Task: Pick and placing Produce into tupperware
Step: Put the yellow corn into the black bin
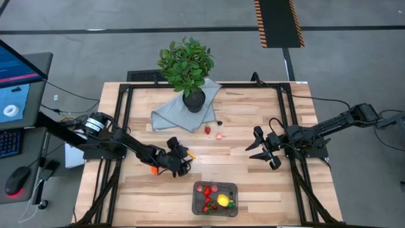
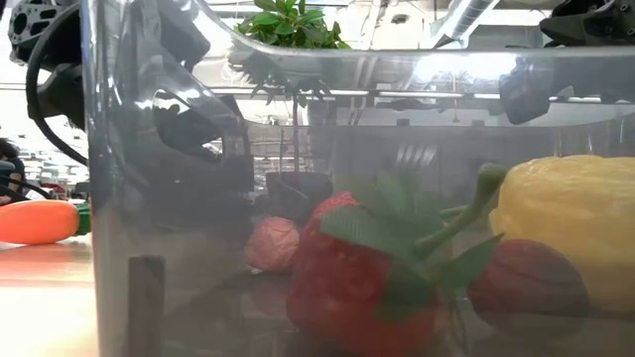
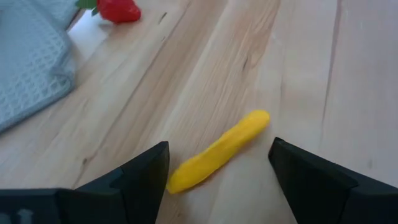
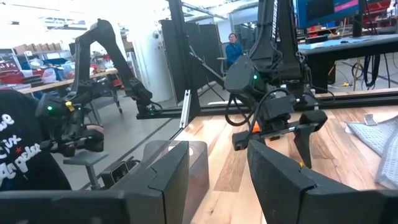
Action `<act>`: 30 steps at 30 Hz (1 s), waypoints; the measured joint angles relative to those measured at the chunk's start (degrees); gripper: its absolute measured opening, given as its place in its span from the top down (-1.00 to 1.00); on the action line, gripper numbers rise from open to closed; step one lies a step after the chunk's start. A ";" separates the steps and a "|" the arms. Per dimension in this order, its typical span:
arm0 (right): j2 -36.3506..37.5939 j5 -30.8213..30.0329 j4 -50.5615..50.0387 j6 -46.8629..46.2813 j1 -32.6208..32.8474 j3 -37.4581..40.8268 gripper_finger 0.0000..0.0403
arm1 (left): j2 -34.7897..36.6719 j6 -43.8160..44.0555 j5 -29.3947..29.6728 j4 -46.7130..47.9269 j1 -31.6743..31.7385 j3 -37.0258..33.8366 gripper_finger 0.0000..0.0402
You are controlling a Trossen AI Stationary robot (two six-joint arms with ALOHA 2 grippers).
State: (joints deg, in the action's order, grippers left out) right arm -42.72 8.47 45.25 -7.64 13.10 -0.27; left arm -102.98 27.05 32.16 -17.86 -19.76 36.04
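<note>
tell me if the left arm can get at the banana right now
Probably yes. The left tool hangs open right over the banana, one finger on each side, with only bare wood around it. The strawberry and cloth lie clear of it.

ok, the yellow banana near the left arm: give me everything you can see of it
The small yellow toy banana is a smooth, slightly curved stick, plastic by its look, plain yellow with rounded ends. It lies flat on the light wooden table, touching nothing but the boards, out of the tub. The left hand hangs over it with its two dark fingers spread open to either side of it, one end almost level with them, neither touching it. From above, only a sliver of yellow shows beside that hand.
</note>
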 joint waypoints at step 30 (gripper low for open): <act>-0.02 0.00 -0.34 -0.47 0.00 0.02 0.08 | 7.54 -7.86 -6.17 -2.59 1.41 0.03 0.91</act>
State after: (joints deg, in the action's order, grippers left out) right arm -42.74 8.47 44.91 -8.11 13.10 -0.25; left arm -95.44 19.19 25.99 -20.45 -18.35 36.07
